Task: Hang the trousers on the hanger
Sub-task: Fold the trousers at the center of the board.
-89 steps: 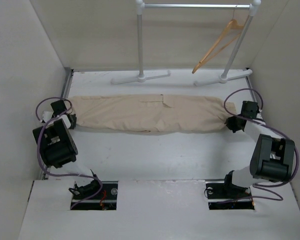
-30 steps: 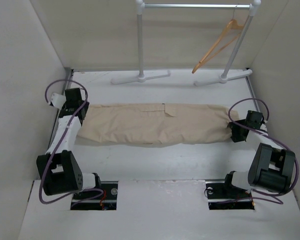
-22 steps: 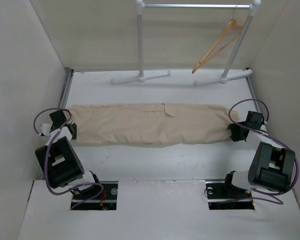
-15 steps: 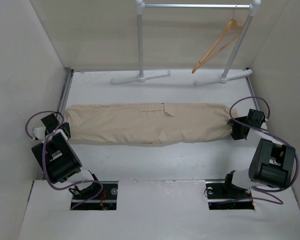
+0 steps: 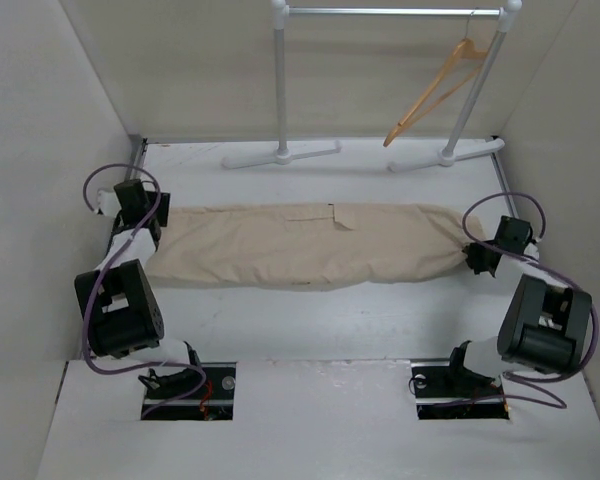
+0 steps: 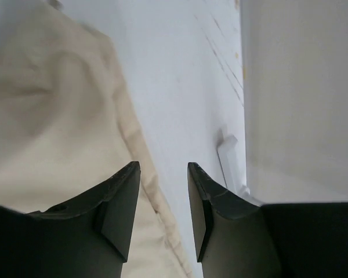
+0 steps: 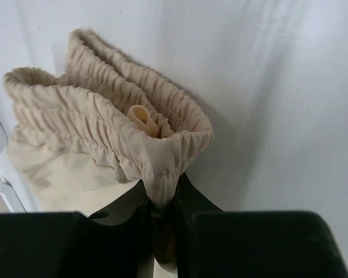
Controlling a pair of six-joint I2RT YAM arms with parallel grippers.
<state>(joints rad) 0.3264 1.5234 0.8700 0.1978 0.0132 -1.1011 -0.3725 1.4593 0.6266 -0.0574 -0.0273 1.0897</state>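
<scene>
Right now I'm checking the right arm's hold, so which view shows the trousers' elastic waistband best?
Right wrist: the waistband is seen close up, its gathered edge pinched in the right gripper. Top external shows only a small bunched end; left wrist shows the trousers as plain fabric by the open left gripper, no waistband.

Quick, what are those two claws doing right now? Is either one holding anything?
Left gripper: open, holding nothing, at the edge of the trousers.
Right gripper: closed, pinching the gathered end of the trousers.
</scene>
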